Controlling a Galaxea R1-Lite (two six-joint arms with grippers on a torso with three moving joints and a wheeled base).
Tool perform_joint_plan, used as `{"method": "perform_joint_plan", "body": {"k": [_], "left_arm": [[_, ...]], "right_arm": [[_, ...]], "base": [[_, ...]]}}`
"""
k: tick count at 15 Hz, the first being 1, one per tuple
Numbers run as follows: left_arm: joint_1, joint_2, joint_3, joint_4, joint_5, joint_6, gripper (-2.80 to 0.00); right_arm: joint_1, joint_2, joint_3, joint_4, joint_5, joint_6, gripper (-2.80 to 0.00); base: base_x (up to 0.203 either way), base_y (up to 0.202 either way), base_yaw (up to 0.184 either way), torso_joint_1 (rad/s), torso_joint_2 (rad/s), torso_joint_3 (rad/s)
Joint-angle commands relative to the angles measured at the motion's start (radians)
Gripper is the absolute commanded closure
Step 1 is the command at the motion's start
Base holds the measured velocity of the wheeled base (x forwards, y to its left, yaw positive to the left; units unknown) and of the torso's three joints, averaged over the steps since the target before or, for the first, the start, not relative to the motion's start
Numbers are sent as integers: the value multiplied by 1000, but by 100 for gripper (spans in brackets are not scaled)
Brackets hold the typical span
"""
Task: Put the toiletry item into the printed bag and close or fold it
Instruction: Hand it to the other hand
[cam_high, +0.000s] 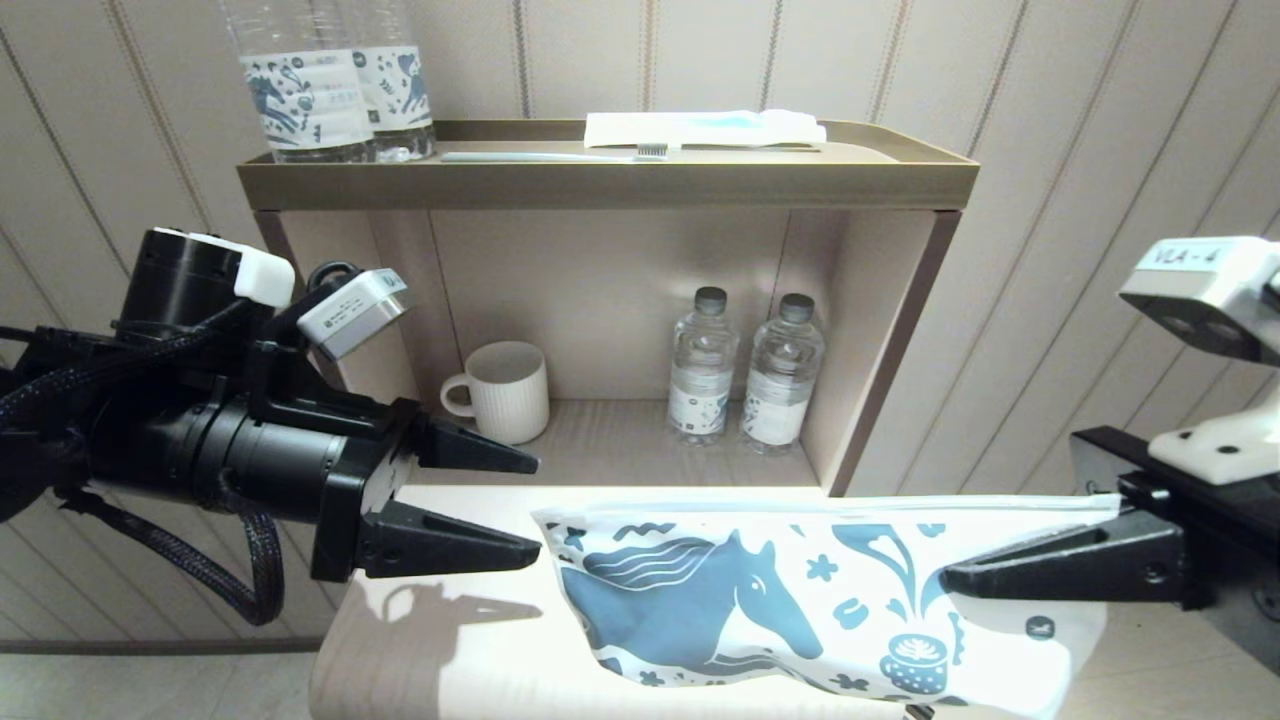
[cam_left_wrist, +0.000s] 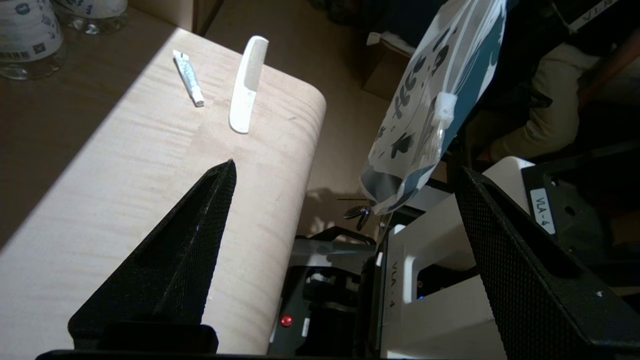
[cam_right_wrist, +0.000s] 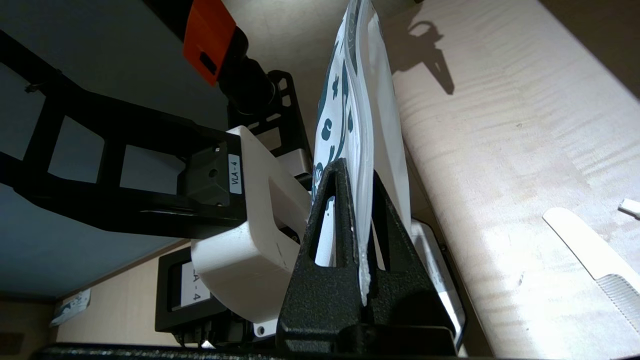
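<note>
Right pincer (cam_high: 950, 578): clamped on bag (cam_high: 760, 600) edge, hanging | left pincer (cam_high: 535, 505): apart, empty, beside bag | next: take bag's free end squarely, keep mouth steady.

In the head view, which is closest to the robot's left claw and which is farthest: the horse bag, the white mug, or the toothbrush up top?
From the left gripper, open beside the bag's end:
1. Printed bag, just past its fingertips, held up by the right gripper.
2. White mug, behind it in the lower shelf compartment.
3. Toothbrush, high on the shelf top.
</note>
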Motion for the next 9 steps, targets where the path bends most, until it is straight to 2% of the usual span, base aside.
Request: {"method": "perform_joint_plan", "body": {"k": [1, 5, 9], "left_arm": [[1, 20, 14, 0, -7, 23, -280], [1, 23, 12, 0, -7, 24, -280], [1, 23, 2, -1, -5, 27, -280]], "right_arm": [[0, 8, -5, 2, 9, 1, 0], [12, 18, -26, 4, 9, 5, 0], [58, 46, -25, 4, 9, 8, 0]], "base": [[0, 0, 0, 0, 0, 0], [0, 0, 0, 0, 0, 0], [0, 0, 0, 0, 0, 0]]}}
